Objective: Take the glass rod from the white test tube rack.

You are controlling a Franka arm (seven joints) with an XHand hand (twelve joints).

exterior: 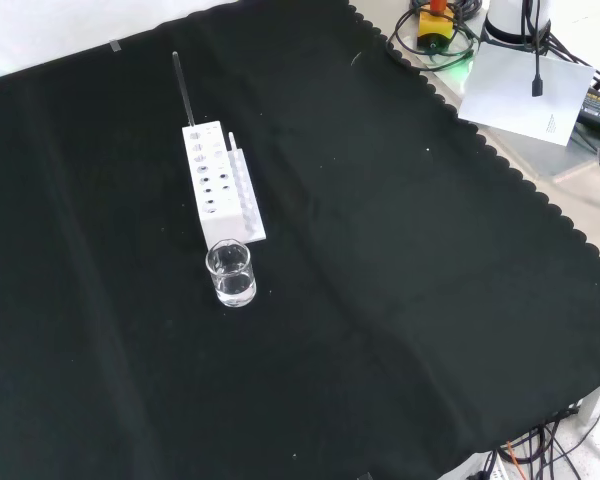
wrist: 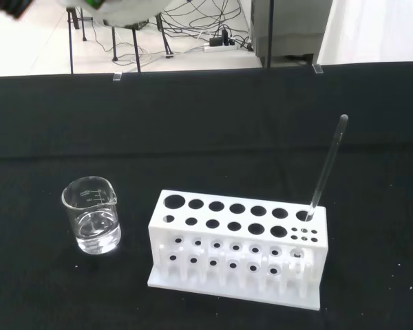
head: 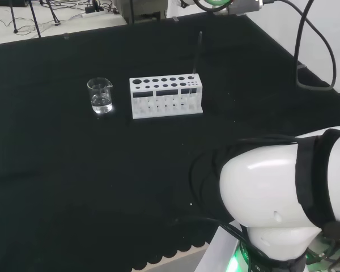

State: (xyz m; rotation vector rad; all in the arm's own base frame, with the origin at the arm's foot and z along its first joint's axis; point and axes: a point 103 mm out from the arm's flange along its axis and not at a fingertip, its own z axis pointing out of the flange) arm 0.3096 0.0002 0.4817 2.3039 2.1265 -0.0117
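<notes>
A white test tube rack (head: 166, 96) (exterior: 218, 183) (wrist: 238, 246) with several round holes stands on the black cloth. A clear glass rod (head: 197, 54) (exterior: 182, 88) (wrist: 327, 167) leans in a hole at the rack's right end in the head view, its top tilted away from the rack. A small glass beaker (head: 100, 95) (exterior: 230, 272) (wrist: 91, 224) with a little clear liquid stands beside the rack's other end, apart from it.
The arm's big white link (head: 289, 198) fills the lower right of the head view. The cloth's scalloped edge (exterior: 500, 160) runs along the right of the front view, with cables and a white base plate (exterior: 525, 90) beyond it.
</notes>
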